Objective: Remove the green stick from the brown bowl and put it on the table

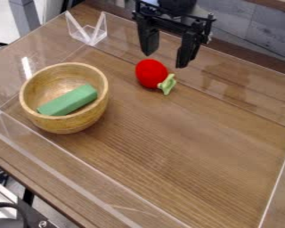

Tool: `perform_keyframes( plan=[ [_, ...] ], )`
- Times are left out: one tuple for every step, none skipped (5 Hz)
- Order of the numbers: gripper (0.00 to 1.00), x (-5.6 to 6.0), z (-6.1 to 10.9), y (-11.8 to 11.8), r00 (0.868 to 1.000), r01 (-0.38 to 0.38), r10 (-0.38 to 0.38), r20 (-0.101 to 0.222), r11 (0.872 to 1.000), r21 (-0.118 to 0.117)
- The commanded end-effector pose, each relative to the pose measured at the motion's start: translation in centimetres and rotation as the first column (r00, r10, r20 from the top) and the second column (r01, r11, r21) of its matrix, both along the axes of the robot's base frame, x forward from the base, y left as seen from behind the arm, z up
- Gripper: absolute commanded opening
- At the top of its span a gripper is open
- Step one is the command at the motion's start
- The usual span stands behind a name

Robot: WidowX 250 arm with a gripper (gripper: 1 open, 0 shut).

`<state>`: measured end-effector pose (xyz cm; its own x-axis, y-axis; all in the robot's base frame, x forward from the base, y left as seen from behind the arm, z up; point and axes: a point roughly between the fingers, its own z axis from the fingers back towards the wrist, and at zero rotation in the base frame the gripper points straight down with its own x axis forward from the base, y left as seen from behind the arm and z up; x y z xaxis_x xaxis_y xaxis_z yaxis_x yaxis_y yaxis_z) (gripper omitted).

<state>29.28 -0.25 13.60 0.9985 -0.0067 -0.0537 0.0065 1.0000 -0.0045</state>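
A green stick (68,101) lies flat inside the brown wooden bowl (44,120) at the left of the table. My gripper (166,53) hangs at the back centre, pointing down, well to the right of and behind the bowl. Its two black fingers stand wide apart with nothing between them. It hovers just above and behind a red ball-shaped toy.
A red toy (151,72) with a small green leaf (169,85) sits on the wooden table (181,151) below the gripper. Clear acrylic walls (85,31) ring the table, with a low one along the front edge.
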Motion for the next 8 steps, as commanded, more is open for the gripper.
perform_keyframes(
  plan=[
    [1.0,-0.8,-0.6,1.8,0.998,0.061,-0.061,-0.016,0.998,-0.004],
    [1.0,-2.2,-1.8,5.0,0.995,0.099,-0.099,-0.013,0.995,0.001],
    [1.0,-3.9,-2.6,8.0,0.995,0.101,-0.101,0.016,0.995,0.016],
    [1.0,-4.7,-3.6,10.5,0.995,0.09,-0.091,0.047,0.995,0.03],
    [1.0,-5.0,-4.9,12.0,0.995,0.079,-0.081,0.064,0.996,0.031],
    [1.0,-5.5,-5.3,12.4,0.994,0.091,-0.093,0.061,0.995,0.031],
    [1.0,-5.7,-5.7,12.6,0.993,0.102,-0.104,0.054,0.994,0.024],
    [1.0,-5.8,-7.2,12.5,0.994,0.1,-0.101,0.05,0.995,0.018]
  ],
)
